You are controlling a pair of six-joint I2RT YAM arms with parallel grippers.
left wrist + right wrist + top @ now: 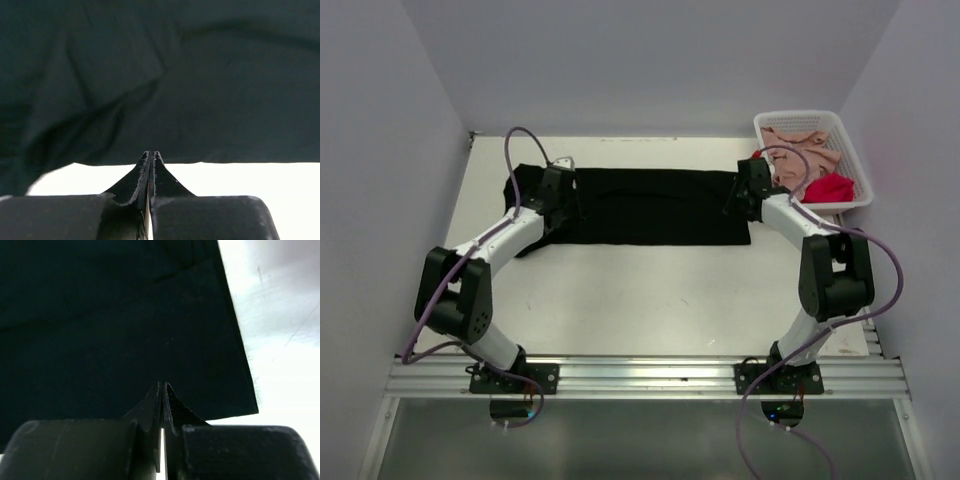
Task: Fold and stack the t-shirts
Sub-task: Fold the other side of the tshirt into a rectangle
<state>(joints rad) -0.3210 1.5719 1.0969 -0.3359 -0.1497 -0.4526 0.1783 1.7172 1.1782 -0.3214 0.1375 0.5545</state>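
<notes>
A large black t-shirt (650,205) lies flat as a long band across the far half of the table. My left gripper (562,195) sits low over its left part and my right gripper (745,190) over its right end. In the left wrist view the shut gripper (151,153) meets the near hem of the black t-shirt (200,75). In the right wrist view the shut gripper (162,384) lies just past the hem of the black t-shirt (125,315), near its corner. No cloth shows between either pair of fingers. A dusty pink t-shirt (805,150) and a bright red t-shirt (828,187) lie crumpled in the basket.
The white lattice basket (857,160) stands at the back right corner, close to my right arm. Grey walls close in the table on the left, back and right. Bare white tabletop (640,300) lies between the black shirt and the arm bases.
</notes>
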